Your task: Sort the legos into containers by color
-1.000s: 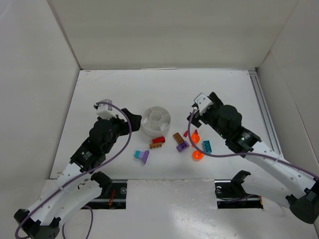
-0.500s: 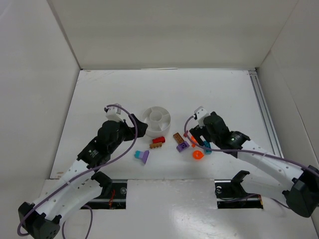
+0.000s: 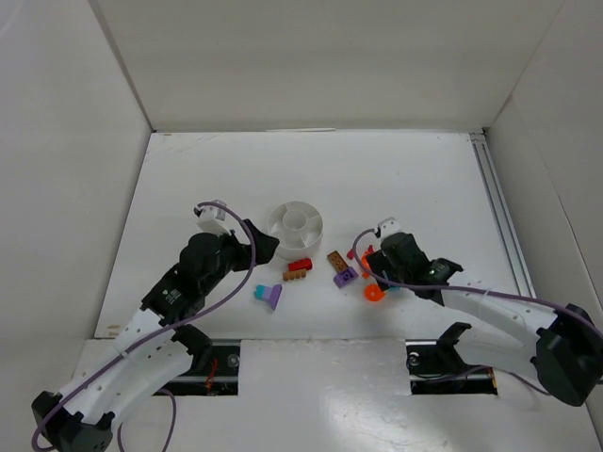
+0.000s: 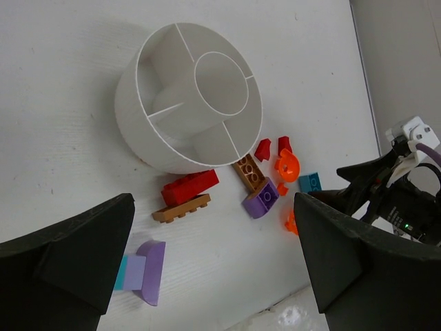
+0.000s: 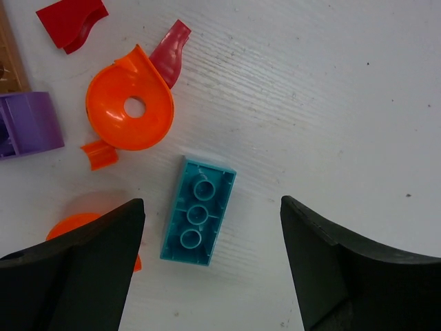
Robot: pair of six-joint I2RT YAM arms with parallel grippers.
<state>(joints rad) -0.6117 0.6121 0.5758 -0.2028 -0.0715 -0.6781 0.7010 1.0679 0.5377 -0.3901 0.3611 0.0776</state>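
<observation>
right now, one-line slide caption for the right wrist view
Right gripper, jaws open, straddles a teal brick beside an orange rounded piece.

No text or labels legible (none anywhere).

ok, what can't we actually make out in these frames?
Top view: teal brick nearly hidden under the right arm.
Right wrist view: second orange piece half behind the right fingers; purple brick and brown brick cut by the left edge.
Left wrist view: purple-and-teal piece partly behind the left fingers; dish wall hides part of its near compartments.
</observation>
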